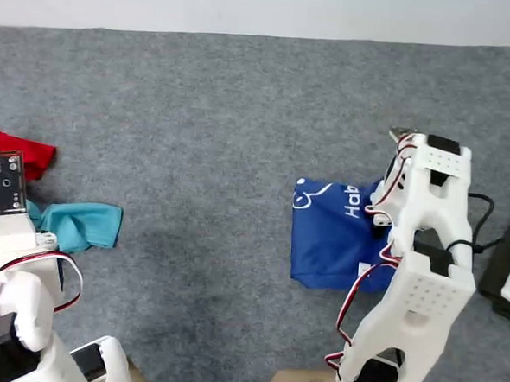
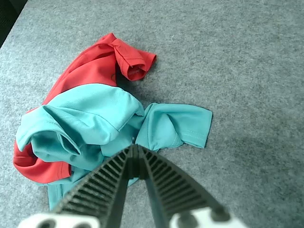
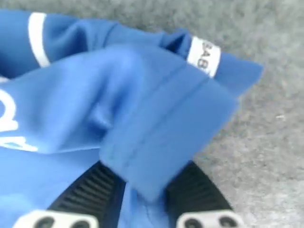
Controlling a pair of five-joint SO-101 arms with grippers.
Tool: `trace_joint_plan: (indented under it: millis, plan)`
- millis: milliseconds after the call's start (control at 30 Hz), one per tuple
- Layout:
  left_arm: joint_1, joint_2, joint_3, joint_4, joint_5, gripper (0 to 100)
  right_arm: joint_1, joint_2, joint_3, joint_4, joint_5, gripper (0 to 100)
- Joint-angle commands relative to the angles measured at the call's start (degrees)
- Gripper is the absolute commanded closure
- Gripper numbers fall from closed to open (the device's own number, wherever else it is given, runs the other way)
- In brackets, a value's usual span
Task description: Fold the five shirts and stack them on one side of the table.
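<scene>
Blue shirt [image 1: 330, 239], folded, lies right of centre in the high view, partly under the right arm. The right gripper [image 3: 145, 178] pinches a fold of it between nearly closed jaws. The crumpled teal shirt [image 1: 80, 222] and red shirt [image 1: 19, 151] touch at the left edge. The left gripper [image 2: 135, 153], fingers together and empty, hangs over the teal shirt

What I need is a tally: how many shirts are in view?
3. A red shirt and a teal shirt lie bunched at the table's left edge; a blue shirt lies toward the right. A dark item at the right edge may be another.
</scene>
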Motion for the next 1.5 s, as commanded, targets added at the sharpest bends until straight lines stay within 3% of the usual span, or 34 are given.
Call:
trace_joint_plan:
  millis: [0,133,267,533,767,933,1033,1200,1467]
  plan:
    - [0.2,-0.2,-0.1,0.5,-0.2,100,1.9,-2.7,-5.6,4.1,1.0,98.7]
    - [0.2,-0.2,-0.1,0.5,-0.2,100,2.2,-5.2,-10.9,6.7,4.2,98.9]
    - [0.2,-0.2,-0.1,0.5,-0.2,100,1.5,-5.1,-14.2,5.4,19.3,98.8]
    - [0.2,-0.3,-0.2,2.5,-0.2,100,0.5,-3.7,-14.9,-7.7,47.1,98.9]
    - [0.2,-0.3,-0.5,2.5,-0.2,100,-2.1,-3.7,-14.9,-18.9,57.8,98.9]
    - [0.1,-0.3,-0.6,2.5,-0.2,100,-2.4,-3.8,-14.9,-24.0,57.7,97.2]
    - [0.1,-0.3,-0.6,2.5,-0.2,100,-1.8,-4.2,-14.9,-24.0,55.3,88.8]
    - [0.1,-0.3,-0.2,2.5,-0.2,100,-0.4,-4.6,-15.0,-26.9,39.2,73.8]
    - [0.1,-0.3,-0.2,2.5,-0.2,100,-1.4,-10.2,-14.9,-27.2,16.4,71.9]
